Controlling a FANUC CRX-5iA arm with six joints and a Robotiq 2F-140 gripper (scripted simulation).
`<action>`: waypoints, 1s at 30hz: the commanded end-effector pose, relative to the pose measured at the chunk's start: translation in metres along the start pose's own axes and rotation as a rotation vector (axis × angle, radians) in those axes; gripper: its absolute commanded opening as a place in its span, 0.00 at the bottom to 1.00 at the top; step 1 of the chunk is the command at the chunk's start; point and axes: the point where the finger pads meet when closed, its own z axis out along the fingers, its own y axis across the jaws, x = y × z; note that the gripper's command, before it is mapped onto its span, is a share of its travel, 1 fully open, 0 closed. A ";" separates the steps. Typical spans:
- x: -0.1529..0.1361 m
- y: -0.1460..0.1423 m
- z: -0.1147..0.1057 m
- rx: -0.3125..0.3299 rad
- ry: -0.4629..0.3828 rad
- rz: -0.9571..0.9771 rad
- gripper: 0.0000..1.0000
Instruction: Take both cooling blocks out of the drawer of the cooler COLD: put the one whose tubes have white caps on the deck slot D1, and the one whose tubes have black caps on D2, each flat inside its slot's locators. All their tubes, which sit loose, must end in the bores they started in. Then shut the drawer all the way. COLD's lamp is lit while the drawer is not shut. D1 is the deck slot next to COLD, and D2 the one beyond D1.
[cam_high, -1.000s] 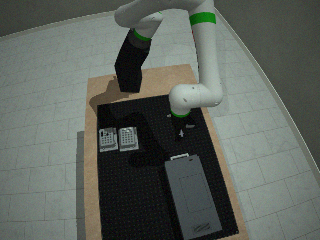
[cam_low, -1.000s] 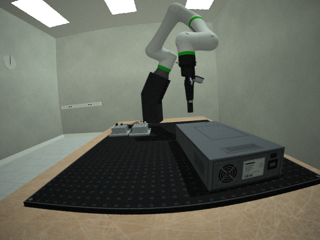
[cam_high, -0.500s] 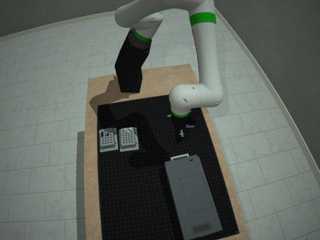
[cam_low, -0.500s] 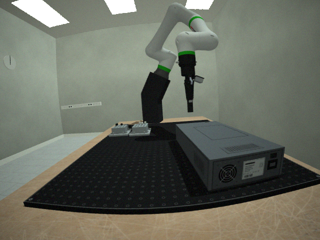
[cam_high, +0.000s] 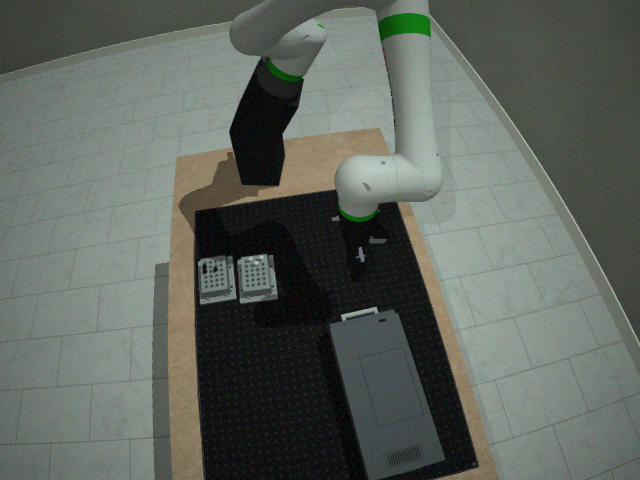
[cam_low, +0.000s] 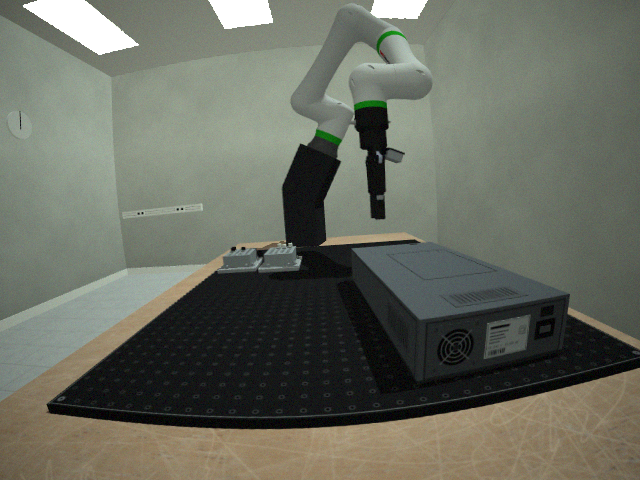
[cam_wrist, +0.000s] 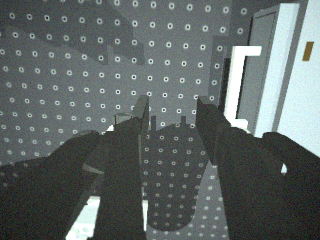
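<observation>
Wrist view shows the end effector (cam_high: 356, 273) (cam_low: 377, 218) (cam_wrist: 172, 110) spread on nothing, the drawer handle (cam_high: 359, 313) (cam_wrist: 233, 85) beside its fingers.

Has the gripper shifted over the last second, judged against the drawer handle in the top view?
Yes, slightly: the gripper has shifted away from the drawer handle, toward the upper edge of the top view.
</observation>
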 end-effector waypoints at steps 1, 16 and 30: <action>0.000 -0.014 -0.008 -0.003 0.000 0.000 0.35; 0.000 -0.062 -0.029 -0.003 0.000 0.000 0.35; 0.000 -0.067 -0.031 -0.003 0.000 0.000 0.35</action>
